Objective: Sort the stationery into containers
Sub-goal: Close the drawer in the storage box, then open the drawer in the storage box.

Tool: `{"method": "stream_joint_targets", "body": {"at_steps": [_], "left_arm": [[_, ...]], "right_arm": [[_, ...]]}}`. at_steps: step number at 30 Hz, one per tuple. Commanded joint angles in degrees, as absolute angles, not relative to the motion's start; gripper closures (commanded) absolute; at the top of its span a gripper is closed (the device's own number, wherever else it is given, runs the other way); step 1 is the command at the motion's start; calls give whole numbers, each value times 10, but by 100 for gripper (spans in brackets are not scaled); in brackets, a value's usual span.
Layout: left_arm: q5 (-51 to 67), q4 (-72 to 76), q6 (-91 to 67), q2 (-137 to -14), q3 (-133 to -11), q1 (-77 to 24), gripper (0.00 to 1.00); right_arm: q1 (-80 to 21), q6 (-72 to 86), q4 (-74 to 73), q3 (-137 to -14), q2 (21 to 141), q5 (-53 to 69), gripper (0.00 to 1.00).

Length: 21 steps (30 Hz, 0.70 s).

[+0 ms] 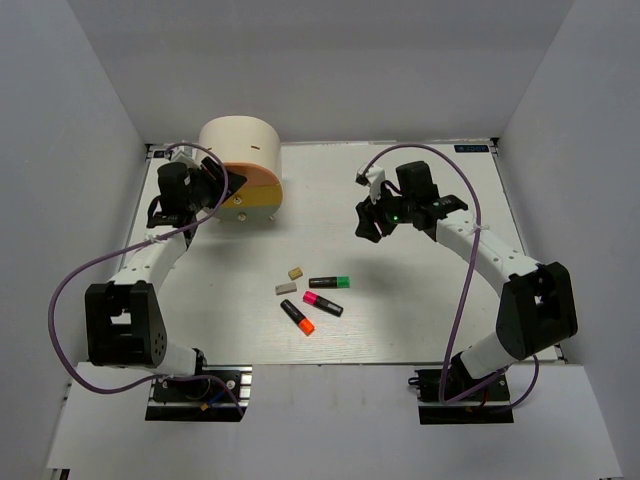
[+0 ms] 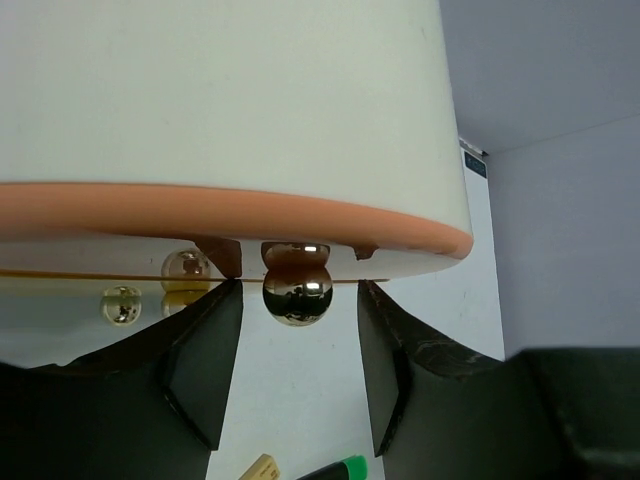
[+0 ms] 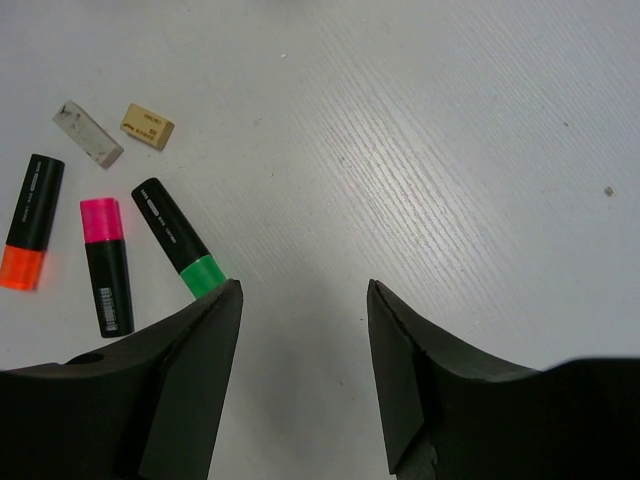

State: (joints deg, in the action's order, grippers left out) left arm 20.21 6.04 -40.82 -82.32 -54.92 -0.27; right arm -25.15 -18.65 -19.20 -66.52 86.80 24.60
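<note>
By the far-left corner, the left gripper, fingers spread, straddles a knob on the drum; a skewed close could slip off. Stationery lies toward the near edge; right gripper parted, empty.

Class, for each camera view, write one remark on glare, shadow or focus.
Left wrist: the shiny knob carries bright glints, while the near fingers are dark. Right wrist: even light, table grain crisp. Top external: diffuse light, only faint shadows beside the drum.
</note>
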Motion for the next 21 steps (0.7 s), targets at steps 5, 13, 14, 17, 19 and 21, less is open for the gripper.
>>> {"method": "stream_joint_targets", "body": {"at_steps": [5,13,14,17,19,21], "left_arm": [[222,80,-383,-809,-551,-10,41],[195,30,-332,-778,-503,-10,53],[195,30,-324,-784,-503,-10,53],[189,30,-323,-790,-503,-10,53],[189,30,-323,-795,-503,-10,53],[189,35,-323,-804,-503,-10,51]], "right_arm": [[-248,-192,-175,-656,846,251,41],[-247,-192,-172,-644,849,255,41],[-248,-191,-171,-645,851,254,41],[-249,-192,-172,-646,852,254,41],[-248,-190,-171,-646,853,254,41],[-248,-192,-172,-646,852,252,41]]}}
